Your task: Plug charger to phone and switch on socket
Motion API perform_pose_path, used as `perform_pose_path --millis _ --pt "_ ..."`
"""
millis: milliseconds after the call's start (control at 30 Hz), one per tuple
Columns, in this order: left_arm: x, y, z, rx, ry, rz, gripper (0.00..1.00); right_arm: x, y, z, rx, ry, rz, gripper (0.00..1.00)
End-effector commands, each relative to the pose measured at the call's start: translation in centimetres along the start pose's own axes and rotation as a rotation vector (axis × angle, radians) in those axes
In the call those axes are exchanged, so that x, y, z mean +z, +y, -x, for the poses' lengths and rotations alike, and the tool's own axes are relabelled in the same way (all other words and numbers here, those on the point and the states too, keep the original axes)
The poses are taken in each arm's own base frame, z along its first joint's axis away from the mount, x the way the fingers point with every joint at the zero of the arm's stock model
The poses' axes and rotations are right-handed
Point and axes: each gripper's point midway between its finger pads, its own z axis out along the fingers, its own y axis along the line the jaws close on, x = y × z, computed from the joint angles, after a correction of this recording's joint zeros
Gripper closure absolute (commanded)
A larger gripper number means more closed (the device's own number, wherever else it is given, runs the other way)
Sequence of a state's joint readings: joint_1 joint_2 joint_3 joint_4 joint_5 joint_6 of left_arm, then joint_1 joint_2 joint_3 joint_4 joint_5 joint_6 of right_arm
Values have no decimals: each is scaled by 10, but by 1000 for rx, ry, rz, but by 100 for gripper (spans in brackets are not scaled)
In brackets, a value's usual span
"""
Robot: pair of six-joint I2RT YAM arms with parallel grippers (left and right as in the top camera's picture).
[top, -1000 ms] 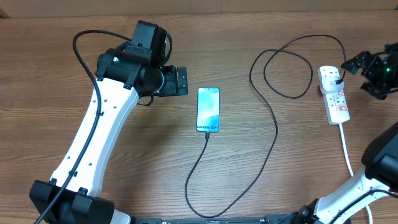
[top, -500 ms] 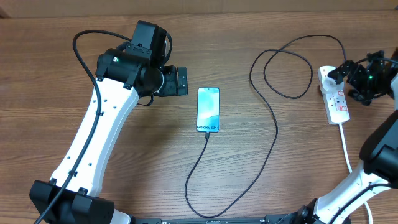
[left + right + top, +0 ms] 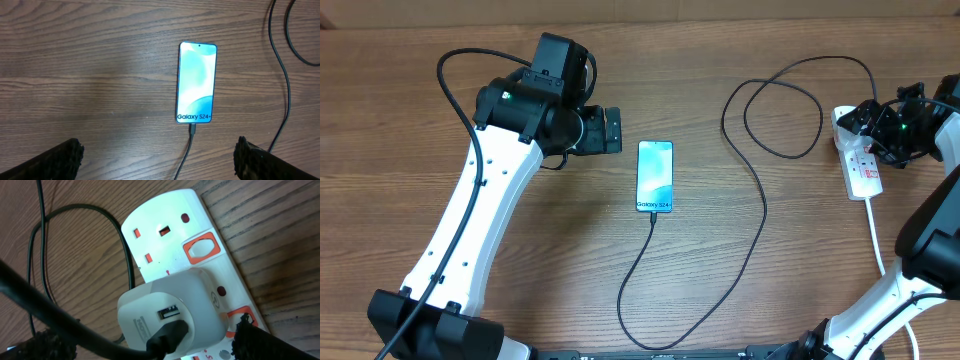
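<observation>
On the brown wood-grain table (image 3: 520,300) a slim smartphone with a lit light-blue screen (image 3: 655,177) lies flat, midway between the two arms. The small tip of the long thin black charger cable (image 3: 192,131) sits in its bottom edge. The cable loops across the table to a white USB adapter (image 3: 175,302), which is plugged into the white multi-outlet power strip (image 3: 865,172) at the right side. The left gripper (image 3: 612,131) hangs just left of the phone, jaws spread wide and holding nothing. The right gripper (image 3: 878,128) hovers over the strip's far end, jaws wide apart either side of the adapter, gripping nothing. A red-framed switch (image 3: 201,250) shows beside the empty outlet.
</observation>
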State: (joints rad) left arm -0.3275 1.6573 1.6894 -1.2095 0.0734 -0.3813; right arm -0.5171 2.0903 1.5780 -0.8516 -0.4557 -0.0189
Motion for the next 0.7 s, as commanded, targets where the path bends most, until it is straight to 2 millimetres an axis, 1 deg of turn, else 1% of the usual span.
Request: perform_pose_path --millis 0,367,667 --pt "1 1 1 24 -1 10 0 2 -1 -1 -5 2 0 0" --pt "1 1 1 24 -1 10 0 3 -1 4 -16 -19 -2 0" --pt "1 1 1 24 -1 10 1 10 -4 0 -6 2 3 0"
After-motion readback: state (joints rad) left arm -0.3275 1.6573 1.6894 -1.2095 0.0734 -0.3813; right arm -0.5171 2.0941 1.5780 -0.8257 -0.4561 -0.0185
